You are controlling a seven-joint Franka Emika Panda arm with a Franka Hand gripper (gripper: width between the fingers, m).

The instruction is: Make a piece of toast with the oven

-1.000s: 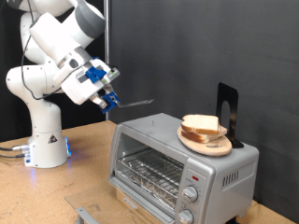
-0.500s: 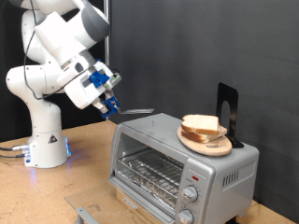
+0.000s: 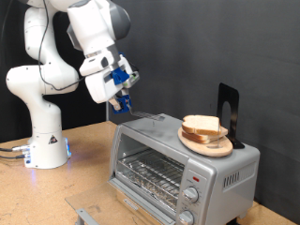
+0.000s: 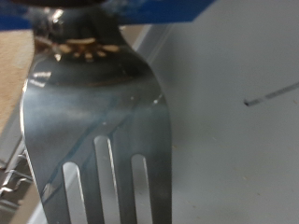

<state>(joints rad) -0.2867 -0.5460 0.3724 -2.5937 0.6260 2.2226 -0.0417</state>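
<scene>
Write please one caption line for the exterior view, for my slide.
End effector holds a slotted metal spatula above the oven; bread slices wait on a wooden plate on top.

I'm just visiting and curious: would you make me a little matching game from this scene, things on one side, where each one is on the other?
Things:
1. bread slices
2. wooden plate
3. spatula
4. wire rack

Places:
A. inside the oven
B. on top of the oven
C. held in the pincer
D. stacked on the plate

Pairs: 1-D, 2-B, 3-C, 4-A
</scene>
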